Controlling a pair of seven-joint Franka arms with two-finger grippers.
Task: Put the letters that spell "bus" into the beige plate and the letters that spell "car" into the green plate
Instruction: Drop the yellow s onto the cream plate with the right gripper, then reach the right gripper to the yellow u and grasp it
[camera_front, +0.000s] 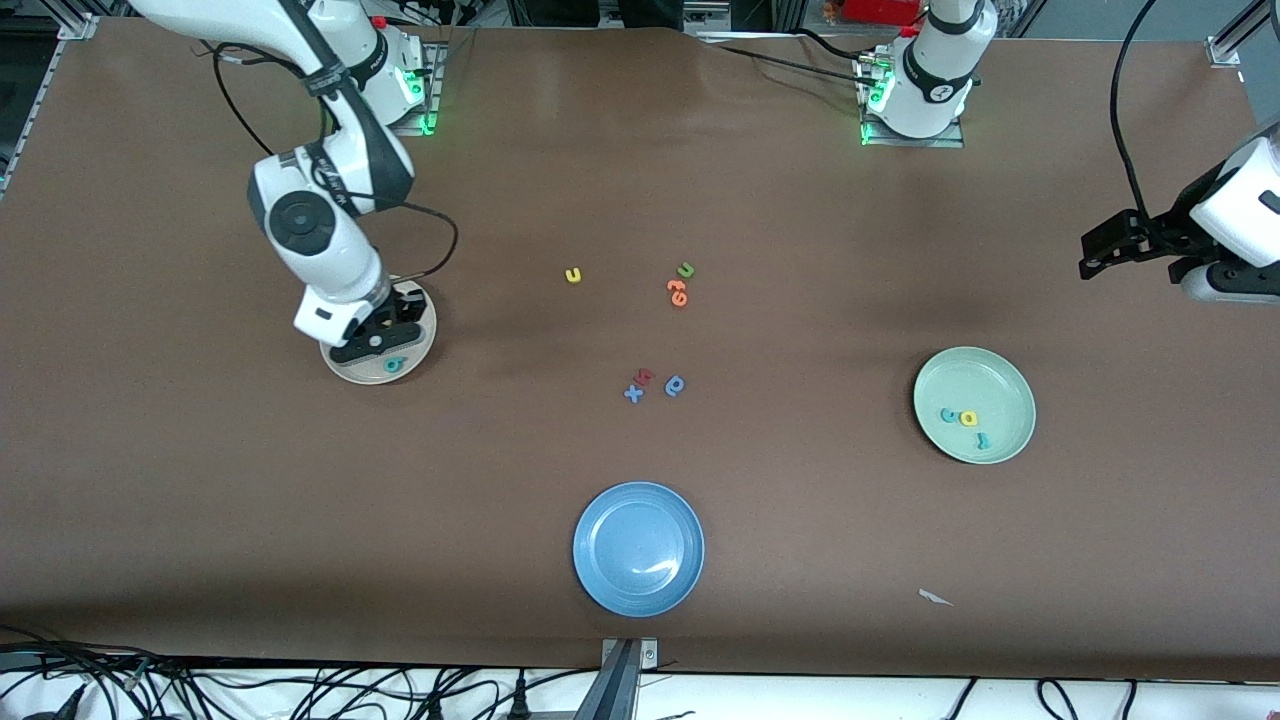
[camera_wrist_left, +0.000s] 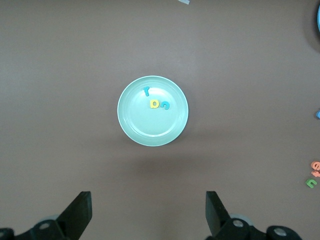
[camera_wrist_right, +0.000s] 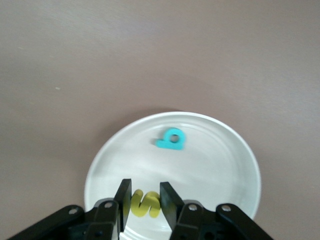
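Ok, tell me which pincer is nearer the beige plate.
Right. The right pincer hangs over the beige plate, gripping the yellow "s". The left pincer waits at the left arm's end of the table.

We are looking at a robotics lab. Two white robot arms stand bolted on metal base plates (camera_front: 912, 132) along one edge of a wide table (camera_front: 800, 560) covered with plain brown matting, and green status lights glow at their bases. Black cables (camera_front: 240, 690) lie tangled below the table edge nearest the front camera, and more run from the arm bases. Aluminium framing (camera_front: 625, 675) shows at that edge and at the corners. On the table we see only test props: small foam letters (camera_front: 678, 290) and plain coloured plates (camera_front: 638, 548).
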